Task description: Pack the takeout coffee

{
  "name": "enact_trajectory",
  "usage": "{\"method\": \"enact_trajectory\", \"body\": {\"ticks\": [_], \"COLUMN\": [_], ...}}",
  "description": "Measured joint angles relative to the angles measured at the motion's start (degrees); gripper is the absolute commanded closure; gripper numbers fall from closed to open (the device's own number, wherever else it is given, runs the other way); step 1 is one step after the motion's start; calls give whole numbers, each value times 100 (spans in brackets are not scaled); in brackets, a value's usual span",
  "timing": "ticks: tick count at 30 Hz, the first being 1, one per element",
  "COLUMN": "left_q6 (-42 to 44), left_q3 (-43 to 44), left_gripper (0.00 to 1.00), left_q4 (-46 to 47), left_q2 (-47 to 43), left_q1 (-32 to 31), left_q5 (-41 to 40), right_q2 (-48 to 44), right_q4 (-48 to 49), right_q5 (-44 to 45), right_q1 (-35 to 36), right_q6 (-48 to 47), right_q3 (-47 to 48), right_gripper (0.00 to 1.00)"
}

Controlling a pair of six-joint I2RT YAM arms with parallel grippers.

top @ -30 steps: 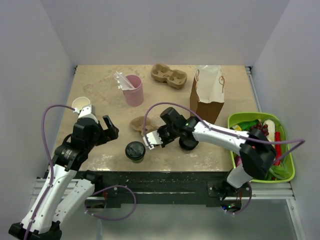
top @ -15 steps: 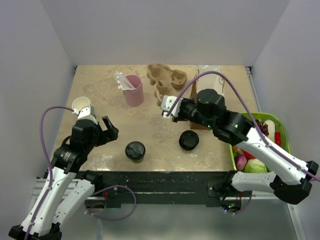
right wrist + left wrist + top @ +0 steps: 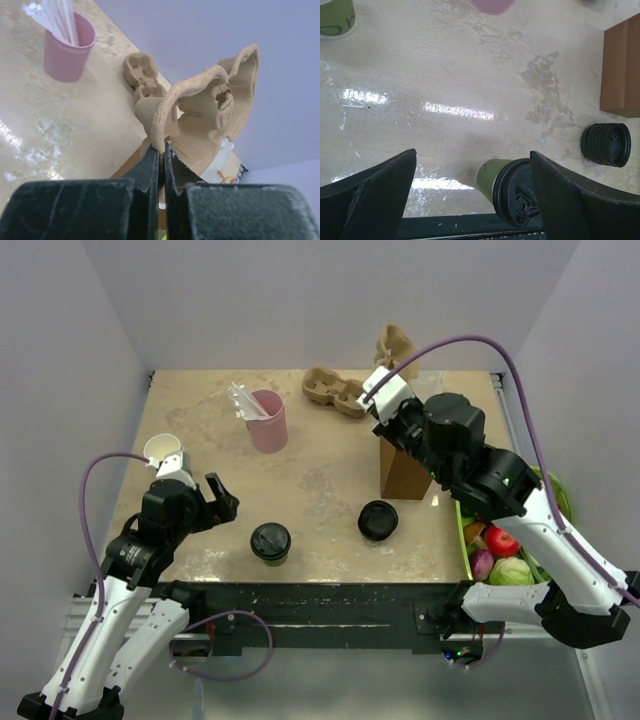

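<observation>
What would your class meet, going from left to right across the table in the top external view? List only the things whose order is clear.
white paper cups → takeout coffee → black lids → green basket

On the table (image 3: pixel 200 390) the takeout coffee (image 3: pixel 270 541) stands near the front edge, a stack of lids (image 3: pixel 378 520) to its right, a paper bag (image 3: pixel 403 475) behind the lids, a cup carrier (image 3: pixel 335 392) farther back.
</observation>
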Motion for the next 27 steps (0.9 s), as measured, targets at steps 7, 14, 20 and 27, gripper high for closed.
{"method": "enact_trajectory", "body": {"ticks": [7, 14, 20, 27], "left_q6": [28, 76, 164, 168], "left_q3": [0, 0, 0, 0], "left_gripper": [0, 0, 0, 0], "left_q4": [22, 52, 74, 79], "left_q2": [-103, -72, -59, -59], "left_q1": [0, 0, 0, 0], "left_q5": [22, 61, 111, 127], "right_q2": [164, 374, 424, 772], "right_q4": [-476, -1182, -1775, -2540], "right_q5": [-24, -697, -1563, -1958], "right_q1": [-695, -1521, -1882, -2052], "right_q6": [42, -234, -1001, -1808], "right_q3": [323, 317, 350, 706], "right_gripper": [98, 99, 98, 98]}}
